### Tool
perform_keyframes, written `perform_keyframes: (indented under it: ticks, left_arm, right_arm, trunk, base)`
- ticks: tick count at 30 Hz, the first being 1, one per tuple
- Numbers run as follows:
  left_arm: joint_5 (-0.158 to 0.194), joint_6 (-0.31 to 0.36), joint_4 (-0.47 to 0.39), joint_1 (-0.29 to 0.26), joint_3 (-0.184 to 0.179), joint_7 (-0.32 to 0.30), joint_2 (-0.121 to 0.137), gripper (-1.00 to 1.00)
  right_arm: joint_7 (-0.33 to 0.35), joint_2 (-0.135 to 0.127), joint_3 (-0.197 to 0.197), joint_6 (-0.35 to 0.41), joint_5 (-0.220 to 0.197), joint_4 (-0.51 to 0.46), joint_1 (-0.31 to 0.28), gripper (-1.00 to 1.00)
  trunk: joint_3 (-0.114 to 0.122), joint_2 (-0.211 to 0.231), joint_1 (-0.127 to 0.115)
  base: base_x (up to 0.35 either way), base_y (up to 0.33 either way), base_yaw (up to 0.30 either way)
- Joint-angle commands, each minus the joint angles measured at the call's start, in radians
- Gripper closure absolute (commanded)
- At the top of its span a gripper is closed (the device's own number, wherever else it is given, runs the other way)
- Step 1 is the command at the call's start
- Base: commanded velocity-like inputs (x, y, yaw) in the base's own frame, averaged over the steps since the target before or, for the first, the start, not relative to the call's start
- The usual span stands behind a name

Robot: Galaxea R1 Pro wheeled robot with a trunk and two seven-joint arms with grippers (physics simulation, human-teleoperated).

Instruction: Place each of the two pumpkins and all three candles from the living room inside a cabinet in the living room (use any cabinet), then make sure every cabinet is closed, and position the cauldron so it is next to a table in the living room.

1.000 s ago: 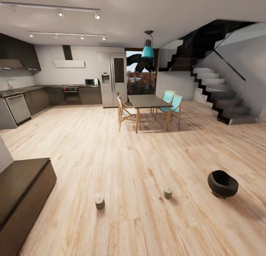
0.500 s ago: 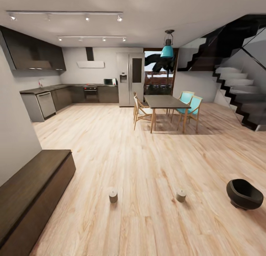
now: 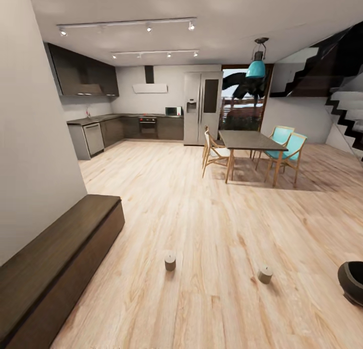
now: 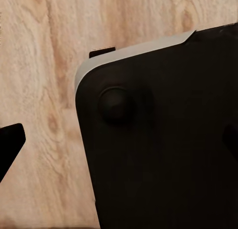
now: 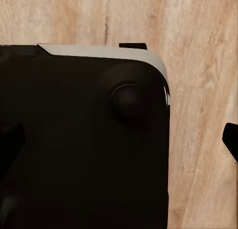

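No readable text, labels or numbers anywhere.

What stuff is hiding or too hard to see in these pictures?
- Cauldron, head view: the right edge cuts it, so part of it is out of sight.
- Cabinet, head view: its near end runs off the bottom-left edge; its drawer fronts show no gaps I can make out.
- Both wrist views: a dark robot part covers most of the floor; whether the fingers are open cannot be told.

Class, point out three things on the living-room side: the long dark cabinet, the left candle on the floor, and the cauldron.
cabinet (image 3: 60, 248), head view, on its flat top.
left candle (image 3: 170, 262), head view, on its side wall.
cauldron (image 3: 353, 283), head view, on its dark outer wall at the picture's edge.
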Motion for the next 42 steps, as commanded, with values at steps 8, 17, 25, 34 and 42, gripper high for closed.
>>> perform_keyframes:
  ticks: [8,17,25,34,42]
  left_arm:
    - [-0.005,-0.001,-0.002,0.0,-0.003,0.0,0.0,-1.0]
    - [-0.003,-0.001,-0.001,0.0,-0.006,0.0,0.001,-1.0]
    - [0.0,0.0,0.0,0.0,-0.004,0.0,0.0,-1.0]
    - [0.011,0.002,0.0,0.0,0.007,-0.001,0.001,-1.0]
    - [0.012,0.002,0.0,0.0,0.007,-0.002,0.001,-1.0]
  right_arm:
    - [-0.001,0.0,0.0,-0.003,0.0,0.001,0.0,-1.0]
    - [-0.001,0.0,-0.001,-0.003,-0.001,0.001,0.0,-1.0]
    - [-0.001,0.0,0.0,-0.003,-0.001,0.001,0.0,-1.0]
    - [0.0,0.0,-0.001,-0.003,-0.001,0.001,0.0,-1.0]
    - [0.0,0.0,0.0,-0.003,-0.001,0.001,0.0,-1.0]
  trunk:
    - [-0.001,0.0,0.0]
    - [-0.001,0.0,0.0]
    - [-0.001,0.0,0.0]
    - [-0.001,0.0,0.0]
    - [-0.001,0.0,0.0]
  base:
    - [0.0,0.0,0.294]
    - [0.0,0.0,0.294]
    - [0.0,0.0,0.294]
    - [0.0,0.0,0.294]
    - [0.0,0.0,0.294]
